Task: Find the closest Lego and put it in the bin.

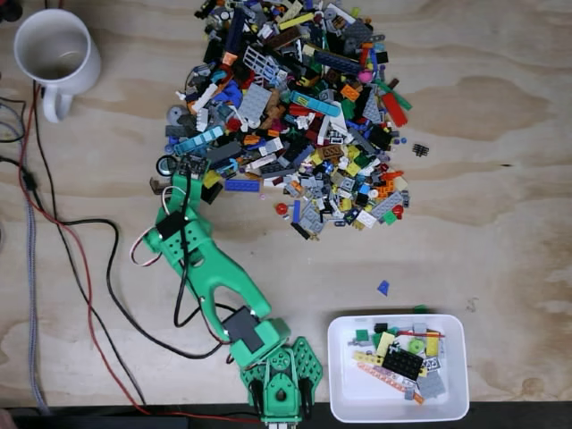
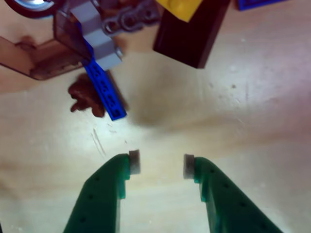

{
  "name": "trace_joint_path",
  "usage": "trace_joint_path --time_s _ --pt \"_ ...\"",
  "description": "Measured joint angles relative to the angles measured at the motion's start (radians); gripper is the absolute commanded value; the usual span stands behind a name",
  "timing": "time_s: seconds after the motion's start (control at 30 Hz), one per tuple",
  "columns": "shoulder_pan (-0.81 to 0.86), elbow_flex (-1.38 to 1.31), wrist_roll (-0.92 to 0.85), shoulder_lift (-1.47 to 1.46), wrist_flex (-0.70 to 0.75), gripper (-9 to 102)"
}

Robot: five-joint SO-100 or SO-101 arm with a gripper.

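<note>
Big heap of mixed Lego pieces (image 1: pixel 295 116) sprawls across the upper middle of the plywood in the fixed view, every colour jumbled together. One small blue piece (image 1: pixel 382 288) lies alone, between heap and bin. The bin (image 1: pixel 344 393), a shallow white rectangular tray with rounded corners, sits flat at lower right, already holding several pieces, among them a black plate (image 1: pixel 403 361), yellow and green bits
</note>
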Motion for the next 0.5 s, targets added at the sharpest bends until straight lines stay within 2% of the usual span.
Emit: trace_joint_path --time_s 0.5 --pt "-0.006 -0.272 -0.034 -0.204 0.031 20"
